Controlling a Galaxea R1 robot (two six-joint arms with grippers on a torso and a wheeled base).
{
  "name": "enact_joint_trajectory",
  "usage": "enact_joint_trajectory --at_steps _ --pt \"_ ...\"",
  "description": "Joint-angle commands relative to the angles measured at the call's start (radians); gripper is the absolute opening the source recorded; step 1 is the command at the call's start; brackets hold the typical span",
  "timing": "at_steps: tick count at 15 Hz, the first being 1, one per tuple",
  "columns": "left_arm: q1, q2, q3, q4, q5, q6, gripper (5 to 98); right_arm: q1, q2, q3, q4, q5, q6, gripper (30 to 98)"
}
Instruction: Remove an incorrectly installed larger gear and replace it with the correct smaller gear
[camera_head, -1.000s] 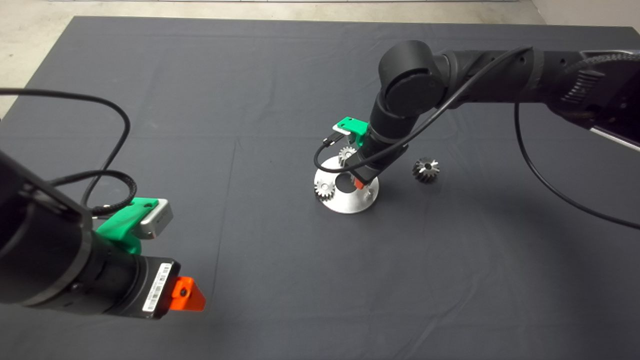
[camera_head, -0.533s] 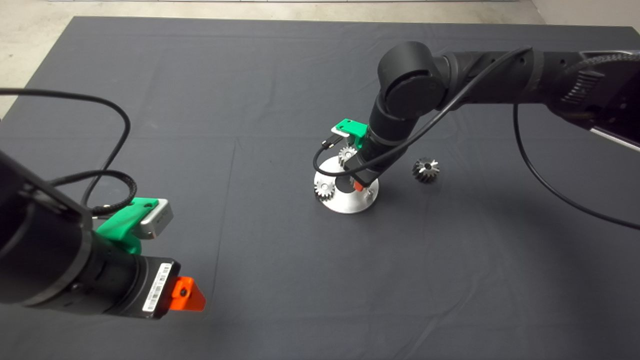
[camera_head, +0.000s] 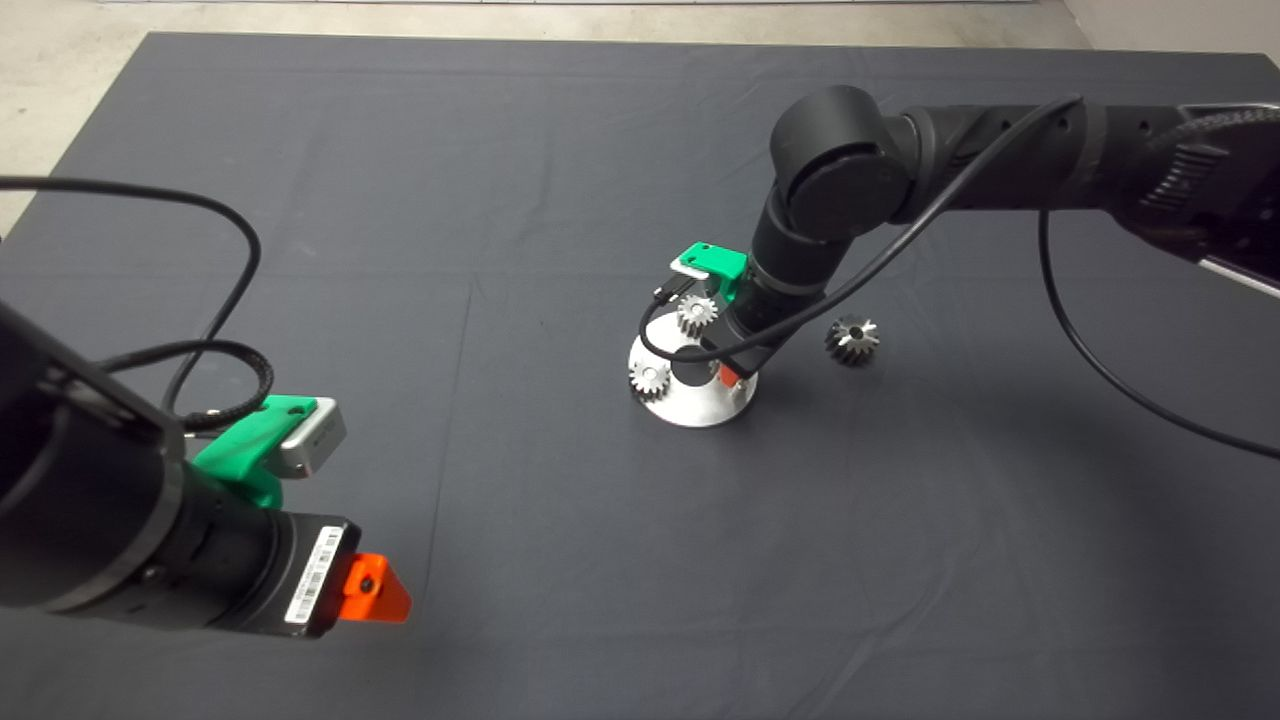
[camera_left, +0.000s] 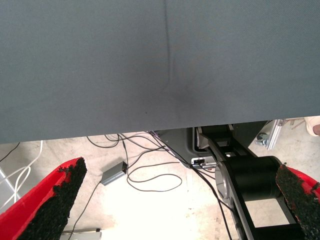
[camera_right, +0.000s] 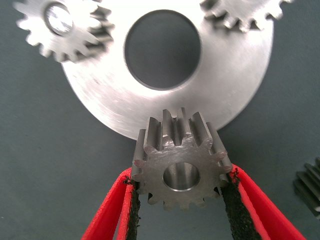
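Right wrist view: your right gripper (camera_right: 179, 200) clamps the smaller gear (camera_right: 179, 165) over the round plate's (camera_right: 235, 85) edge.
Larger gear (camera_head: 851, 339) already lies off on the mat (camera_head: 500, 180), beside the plate; you've yet to seat the smaller one by its two twins. Your left gripper (camera_left: 175, 200) waits spread at the mat's near-left edge.

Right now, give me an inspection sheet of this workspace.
Surface: dark fabric mat, creased.
Job's things: round silver metal plate carrying two small short-toothed gears; small grey steel gear held at the plate's edge; wide flaring-toothed silver gear on the mat beside the plate.
Clutter: nothing seen.
Grippers: right hand shut on the small gear; left hand open, parked at lower left.
Cables: black cables along both arms.
Surroundings: concrete floor with loose wires.
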Motion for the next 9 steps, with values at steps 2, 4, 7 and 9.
enact_joint_trajectory --at_steps 2,4,7,9 --pt "-0.010 0.002 0.015 -0.017 0.006 -0.004 97.9 0.035 -0.023 0.017 0.025 -0.129 -0.055 39.0" --pt "-0.010 0.002 0.015 -0.017 0.006 -0.004 97.9 0.035 -0.019 0.017 0.025 -0.129 -0.055 39.0" --pt "-0.010 0.002 0.014 -0.017 0.006 -0.004 97.9 0.032 -0.013 0.017 0.026 -0.129 -0.055 39.0" --pt "-0.010 0.002 0.015 -0.017 0.006 -0.004 97.9 0.028 -0.014 0.016 0.025 -0.129 -0.055 39.2"
